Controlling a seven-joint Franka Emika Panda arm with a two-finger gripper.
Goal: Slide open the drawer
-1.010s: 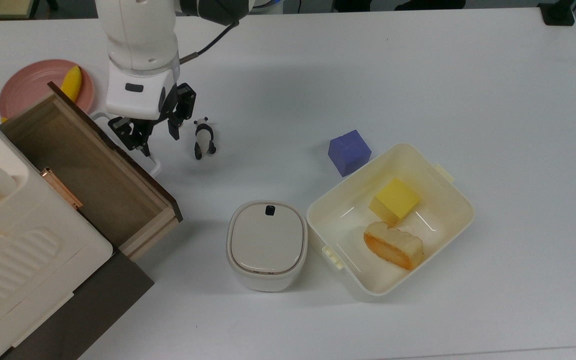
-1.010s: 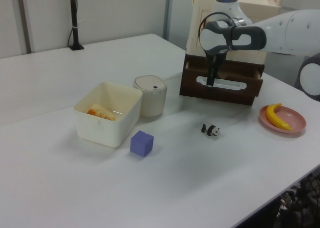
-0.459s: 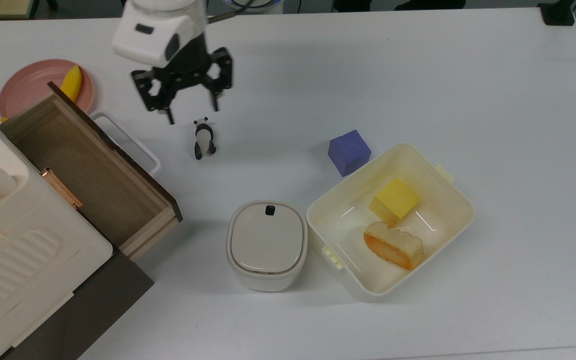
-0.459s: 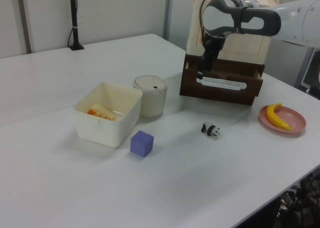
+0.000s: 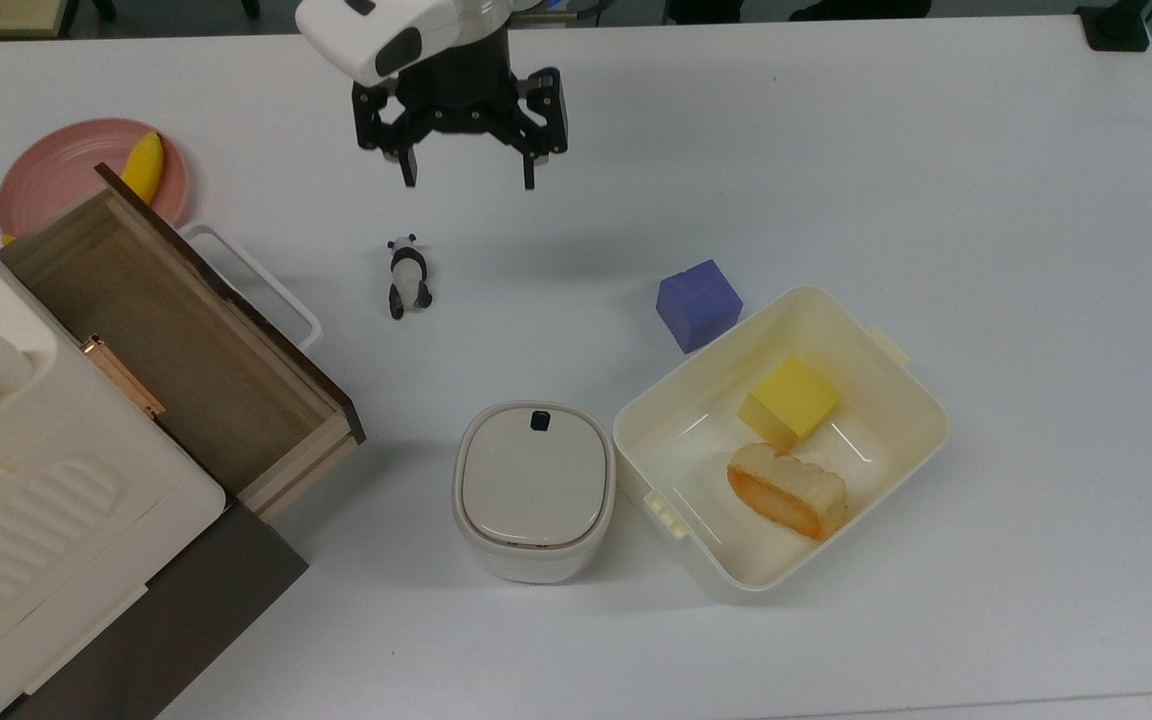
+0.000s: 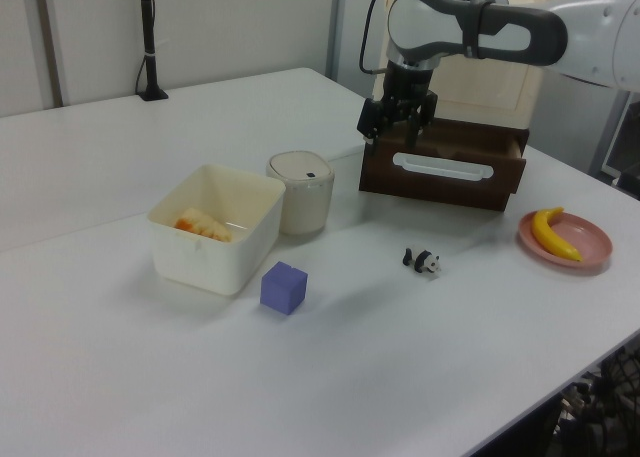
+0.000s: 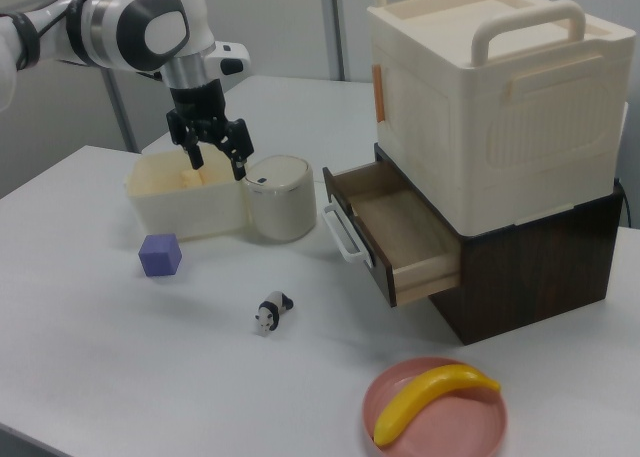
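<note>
The top view looks almost straight down on the white tabletop (image 5: pixel 936 150) from above, with the open drawer (image 5: pixel 186 330) at the top view's left edge and the arm's end effector (image 5: pixel 464 182) near its upper edge. The left view stands low beside the tabletop (image 6: pixel 120 377) and looks across it, so the drawer (image 6: pixel 445 167) is far at the left view's right, while the right view looks from the opposite side, closer, with the drawer (image 7: pixel 395 232) near at the right view's right. All three views share the middle of the tabletop: the toy panda (image 5: pixel 406 278) (image 6: pixel 422 261) (image 7: pixel 271 312), the purple cube (image 5: pixel 698 304) (image 6: pixel 284 287) (image 7: pixel 160 255) and the cream tub (image 5: pixel 896 470) (image 6: pixel 215 242) (image 7: pixel 185 207).
</note>
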